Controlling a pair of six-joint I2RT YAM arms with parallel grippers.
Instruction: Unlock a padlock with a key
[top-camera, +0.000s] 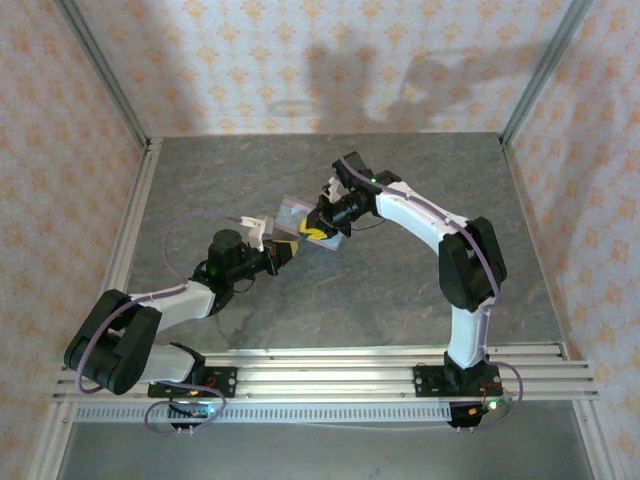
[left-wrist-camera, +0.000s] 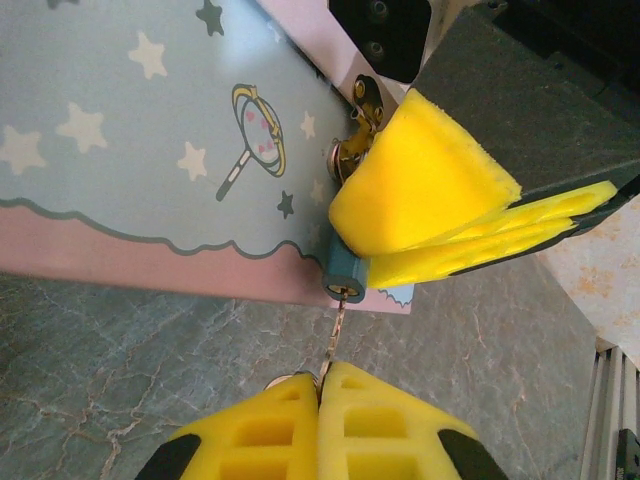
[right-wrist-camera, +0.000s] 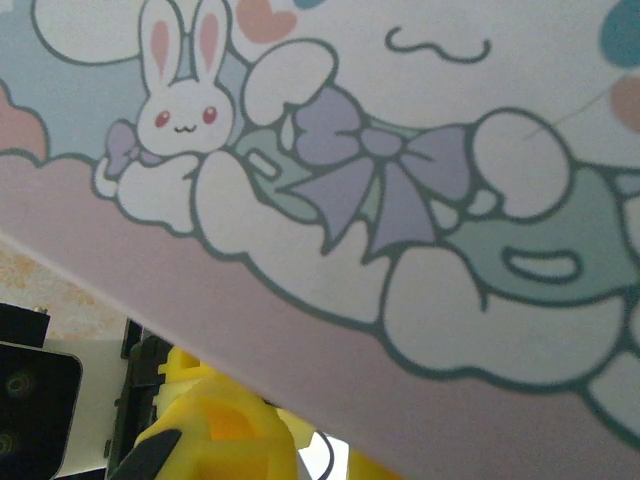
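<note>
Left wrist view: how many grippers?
2: left gripper at bottom centre, shut on the key; right gripper at upper right, clamping the padlock at the tin edge.

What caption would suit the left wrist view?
Left gripper holds thin brass key at small blue padlock on pastel tin.

White-and-black arms (top-camera: 420, 215), yellow jaws (ribbed foam), lilac cables (top-camera: 166, 240)

The key (left-wrist-camera: 338, 335) lies between the left pincer (left-wrist-camera: 320, 388) and the padlock (left-wrist-camera: 342, 272) (at the tin's (left-wrist-camera: 150, 150) edge).
</note>
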